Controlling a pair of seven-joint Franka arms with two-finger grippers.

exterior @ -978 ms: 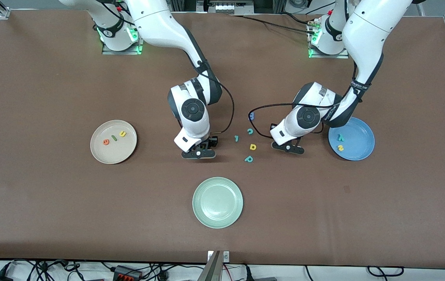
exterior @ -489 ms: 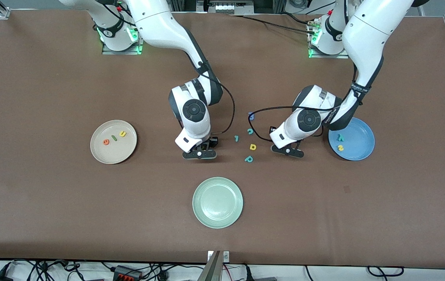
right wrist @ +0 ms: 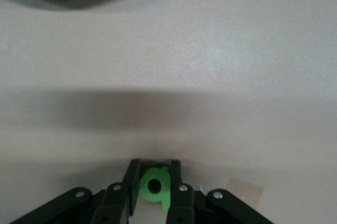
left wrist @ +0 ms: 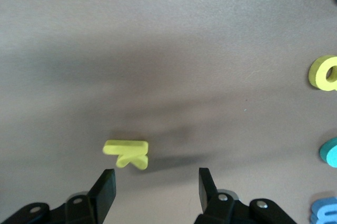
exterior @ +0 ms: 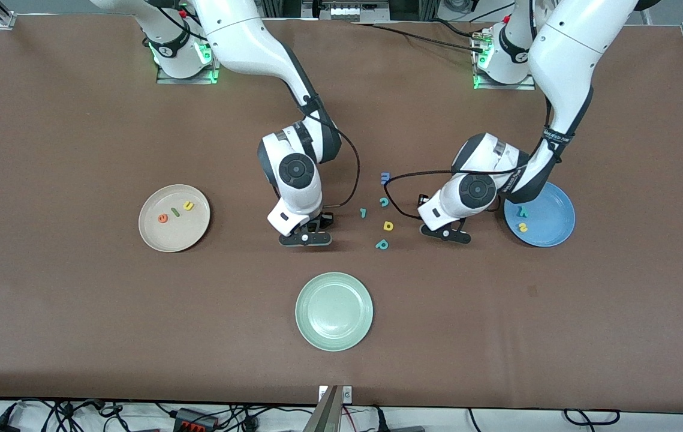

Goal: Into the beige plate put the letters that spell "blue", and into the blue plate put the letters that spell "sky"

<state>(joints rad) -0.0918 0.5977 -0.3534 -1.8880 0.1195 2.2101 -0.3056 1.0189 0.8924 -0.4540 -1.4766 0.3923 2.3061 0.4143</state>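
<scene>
My right jaws (exterior: 305,238) were down at the surface (exterior: 77,312) near the middle of it, farther from the front camera than the pale green plate (exterior: 334,311). In the right wrist view they were clenched on the green "b" (right wrist: 155,185), one finger on each side of it and touching it.

My left jaws (exterior: 450,234) were low over the surface between the loose letters and the blue plate (exterior: 548,231). They stood released, with clear space between the fingers (left wrist: 106,188). The yellow "k" (left wrist: 126,153) lay flat on the surface just ahead of those fingers, apart from both and untouched.

The beige plate (exterior: 164,237) sat toward the right arm's end of the surface. In it lay the orange "e" (exterior: 162,218), the thin green "l" (exterior: 175,212) and the yellow "u" (exterior: 188,206), in a slanted row.

The blue plate sat toward the left arm's end, partly under my left arm. In it lay the teal "y" (exterior: 522,211) and the yellow "s" (exterior: 522,227), the "s" nearer to the front camera.

Between my two jaws loose letters lay on the surface: the blue "m" (exterior: 385,177) farthest from the front camera, then the teal "c" (exterior: 384,202), a small teal piece (exterior: 363,212), the yellow "d"-like letter (exterior: 388,225), and the teal "p" (exterior: 382,244) nearest.
</scene>
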